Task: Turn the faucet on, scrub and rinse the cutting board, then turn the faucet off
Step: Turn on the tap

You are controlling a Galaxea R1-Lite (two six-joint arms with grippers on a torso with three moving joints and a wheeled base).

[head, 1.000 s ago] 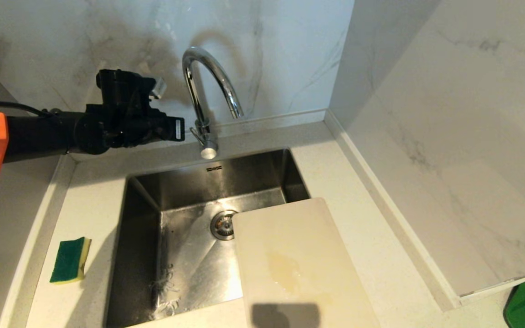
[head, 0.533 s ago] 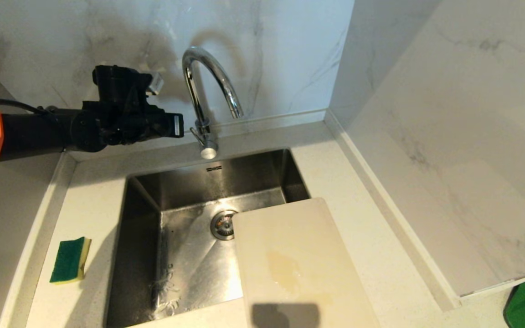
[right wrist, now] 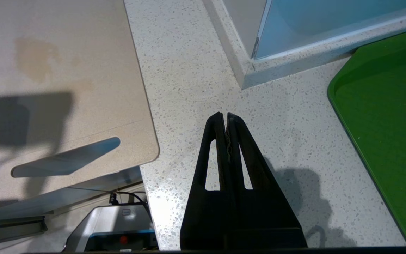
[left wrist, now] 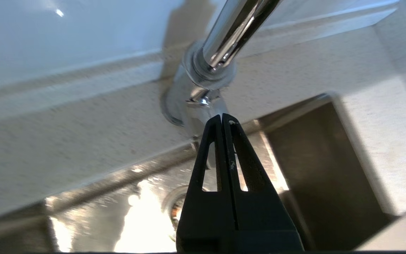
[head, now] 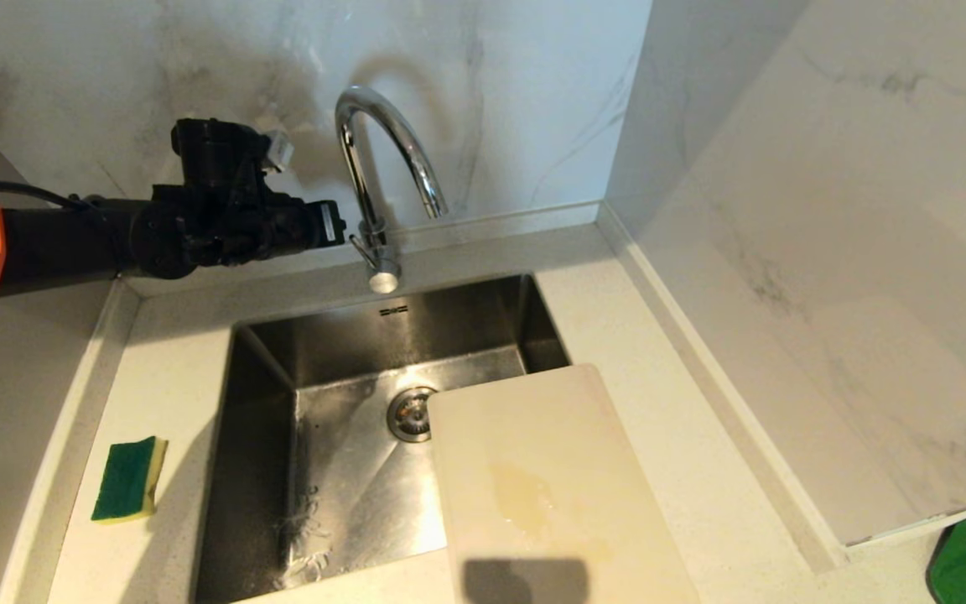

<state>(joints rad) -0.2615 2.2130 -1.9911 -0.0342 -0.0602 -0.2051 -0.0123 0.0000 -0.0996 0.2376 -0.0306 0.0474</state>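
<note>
— Where's the left end effector?

— Pressed together, empty, tips right at the lever at the foot of the faucet. No water running.

— What might spoil it?

— That rounded chrome lever is slick; closed tips nudging it could glance off and leave the tap shut.

— The cutting board?

— Lying across the sink's near right corner, stain up. The sponge waits on the surface, left of the sink. The right end effector, closed, hangs beside the board.

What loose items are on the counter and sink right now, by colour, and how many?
Cream-white: 1, the cutting board
Green and yellow: 1, the sponge
Green: 1, the tray
Total: 3
</note>
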